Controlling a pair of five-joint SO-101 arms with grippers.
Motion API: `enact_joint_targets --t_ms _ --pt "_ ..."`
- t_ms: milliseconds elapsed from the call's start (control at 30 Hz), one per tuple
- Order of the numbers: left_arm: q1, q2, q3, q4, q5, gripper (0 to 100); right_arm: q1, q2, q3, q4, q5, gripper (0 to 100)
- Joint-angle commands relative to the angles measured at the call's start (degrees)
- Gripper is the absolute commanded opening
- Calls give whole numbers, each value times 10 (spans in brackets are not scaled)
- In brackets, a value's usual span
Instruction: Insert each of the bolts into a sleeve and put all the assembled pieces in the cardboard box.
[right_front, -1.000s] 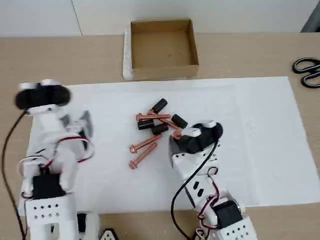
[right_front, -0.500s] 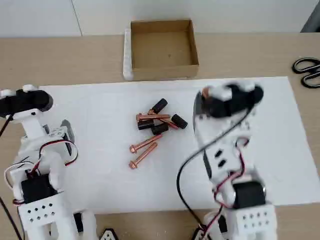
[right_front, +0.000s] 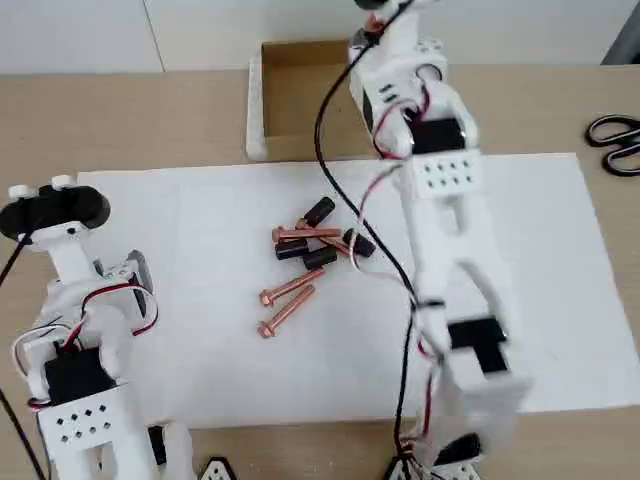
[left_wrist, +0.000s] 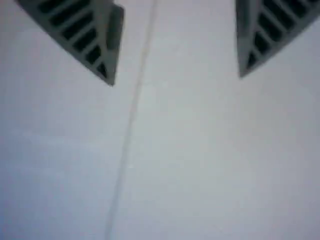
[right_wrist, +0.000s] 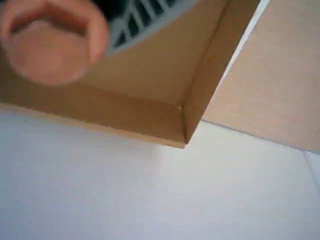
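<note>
Right hand (right_front: 378, 12) is clenching a copper bolt (right_wrist: 50, 42) and hanging over the cardboard box (right_front: 300, 145) at the far side of the bench (right_front: 120, 110). The bolt's round head is hovering above the box floor close to a front corner; whether a sleeve is sitting on it cannot be told. Left hand (left_wrist: 176, 76) is hanging released, fingers spread wide, just over the white sheet (right_front: 200, 380) near its left edge. Four more bolts (right_front: 290, 288) and four black sleeves (right_front: 318, 211) are lying mid-sheet: two bolts side by side nearer the arms, two others touching the sleeves. Scissors (right_front: 615, 140) are lying on bare bench at the right edge.
</note>
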Motion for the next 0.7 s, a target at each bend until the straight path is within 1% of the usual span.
enact_joint_targets --t_ms 0,200,367,467,667 --pt "-3 -9 -2 4 -3 154 4 141 -197 -16 3 3" --pt "-3 -9 -2 4 -3 154 3 343 -408 -15 3 3" --pt "-2 -9 -1 4 -3 154 3 461 -528 -11 4 4" --pt "-2 -9 -1 7 -3 154 3 502 -566 -10 4 5" --pt "-3 -10 -2 12 -10 154 21 525 -570 -10 3 5"
